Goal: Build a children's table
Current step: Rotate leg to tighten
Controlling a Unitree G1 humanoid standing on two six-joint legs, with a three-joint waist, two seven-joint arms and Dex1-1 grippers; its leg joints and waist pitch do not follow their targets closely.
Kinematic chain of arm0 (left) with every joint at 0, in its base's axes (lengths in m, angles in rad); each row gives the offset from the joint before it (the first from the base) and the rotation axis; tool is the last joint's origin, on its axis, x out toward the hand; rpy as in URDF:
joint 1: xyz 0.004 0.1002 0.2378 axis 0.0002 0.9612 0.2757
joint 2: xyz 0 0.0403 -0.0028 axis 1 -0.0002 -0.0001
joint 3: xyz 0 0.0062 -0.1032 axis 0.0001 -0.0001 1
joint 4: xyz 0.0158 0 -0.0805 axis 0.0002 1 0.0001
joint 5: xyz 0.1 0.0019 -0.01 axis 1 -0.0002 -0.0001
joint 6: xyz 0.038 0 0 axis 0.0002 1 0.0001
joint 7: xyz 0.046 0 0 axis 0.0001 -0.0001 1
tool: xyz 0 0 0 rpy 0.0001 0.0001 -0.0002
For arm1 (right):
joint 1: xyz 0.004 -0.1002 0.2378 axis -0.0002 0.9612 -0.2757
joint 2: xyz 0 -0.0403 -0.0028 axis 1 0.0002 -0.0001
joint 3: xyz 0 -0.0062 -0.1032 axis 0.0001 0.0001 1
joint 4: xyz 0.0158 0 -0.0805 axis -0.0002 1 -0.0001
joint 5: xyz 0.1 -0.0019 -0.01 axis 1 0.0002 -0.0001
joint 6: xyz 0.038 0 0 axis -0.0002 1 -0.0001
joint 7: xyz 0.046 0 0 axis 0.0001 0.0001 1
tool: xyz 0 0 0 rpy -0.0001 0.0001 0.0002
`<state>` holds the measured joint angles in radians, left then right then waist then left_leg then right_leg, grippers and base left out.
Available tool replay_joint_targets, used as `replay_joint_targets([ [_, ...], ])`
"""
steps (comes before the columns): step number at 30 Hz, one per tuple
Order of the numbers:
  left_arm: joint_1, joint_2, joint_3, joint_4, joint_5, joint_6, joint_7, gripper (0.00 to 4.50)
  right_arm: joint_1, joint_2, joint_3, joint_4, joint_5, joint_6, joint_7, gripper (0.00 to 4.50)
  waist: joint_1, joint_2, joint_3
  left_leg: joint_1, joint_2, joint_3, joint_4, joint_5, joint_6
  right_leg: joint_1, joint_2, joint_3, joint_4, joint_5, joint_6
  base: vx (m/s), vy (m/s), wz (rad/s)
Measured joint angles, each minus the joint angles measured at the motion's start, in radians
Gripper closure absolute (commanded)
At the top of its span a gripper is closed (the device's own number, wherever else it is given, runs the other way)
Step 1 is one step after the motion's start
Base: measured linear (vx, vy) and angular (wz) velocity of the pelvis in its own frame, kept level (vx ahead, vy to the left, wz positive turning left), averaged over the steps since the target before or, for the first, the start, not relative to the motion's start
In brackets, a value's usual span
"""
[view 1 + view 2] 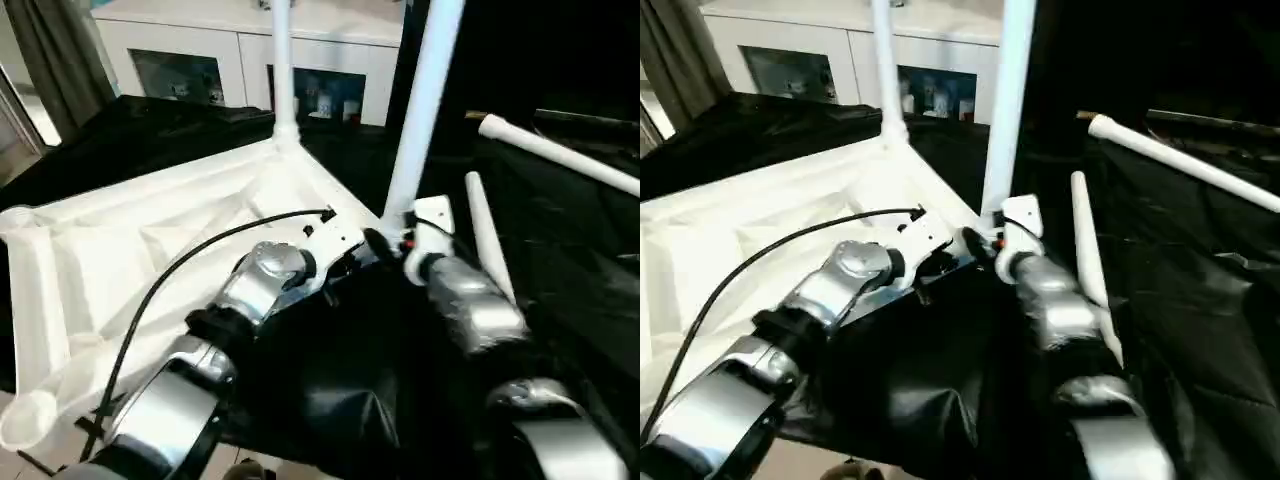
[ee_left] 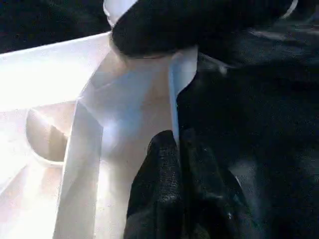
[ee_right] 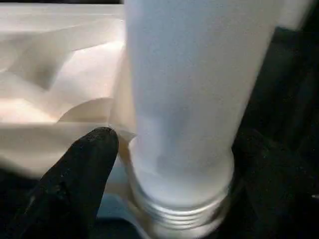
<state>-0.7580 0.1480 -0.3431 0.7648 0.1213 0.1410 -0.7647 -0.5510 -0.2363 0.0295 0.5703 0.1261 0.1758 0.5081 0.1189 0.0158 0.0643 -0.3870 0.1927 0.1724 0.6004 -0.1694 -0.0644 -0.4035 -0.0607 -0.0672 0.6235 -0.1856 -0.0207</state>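
White tabletop [image 1: 130, 240] rim, left claw [image 2: 174, 149] pinching

Head pair looks down; wrist cameras sit close.

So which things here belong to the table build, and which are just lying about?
Part of the build:
- tabletop, ribbed underside up
- far leg, standing in its corner socket
- near leg, upright at the near corner
- two loose legs on the black cloth

Not part of it:
- glass-door cabinet
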Motion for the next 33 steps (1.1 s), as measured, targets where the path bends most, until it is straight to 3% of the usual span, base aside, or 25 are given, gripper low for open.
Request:
replay_joint_targets([
  [4,0.050,0.067,-0.010,-0.066,-0.028,-0.060,-0.135,4.50,0.084,-0.101,0.061,-0.147,0.026,0.010,0.206,0.52,0.004,0.002,0.000,0.000,0.000,0.000,-0.001,0.000,0.001,0.000,0.000,0.000,-0.001,0.000,0.000,0.000,0.000,0.00],
  [7,0.078,0.105,-0.019,-0.107,-0.050,-0.079,-0.227,4.50,0.105,-0.149,0.085,-0.180,0.026,0.010,0.277,0.52,0.007,0.003,0.001,0.000,0.000,0.000,0.000,0.000,0.001,0.000,0.000,0.000,0.000,0.000,0.000,0.000,0.000,0.00],
  [12,0.130,0.154,-0.028,-0.199,-0.081,-0.079,-0.343,4.50,0.155,-0.237,0.130,-0.300,0.043,0.068,0.425,0.52,0.025,0.004,0.002,0.001,0.000,0.000,0.000,0.000,0.001,0.000,0.000,0.000,0.001,0.000,0.000,0.000,0.000,0.00],
  [19,0.159,0.186,-0.027,-0.245,-0.089,-0.079,-0.384,4.50,0.162,-0.248,0.140,-0.324,0.047,0.101,0.465,0.52,0.025,0.004,0.002,0.001,0.000,0.000,0.000,0.000,0.001,0.000,0.000,0.000,0.001,0.000,0.000,0.000,0.000,0.00],
  [33,0.165,0.198,-0.027,-0.271,-0.098,-0.058,-0.399,4.50,0.162,-0.246,0.143,-0.332,0.073,0.148,0.501,1.63,0.025,0.004,0.002,0.000,0.000,0.000,0.000,0.000,0.001,0.000,0.000,0.000,0.001,0.000,0.001,0.000,0.000,0.00],
])
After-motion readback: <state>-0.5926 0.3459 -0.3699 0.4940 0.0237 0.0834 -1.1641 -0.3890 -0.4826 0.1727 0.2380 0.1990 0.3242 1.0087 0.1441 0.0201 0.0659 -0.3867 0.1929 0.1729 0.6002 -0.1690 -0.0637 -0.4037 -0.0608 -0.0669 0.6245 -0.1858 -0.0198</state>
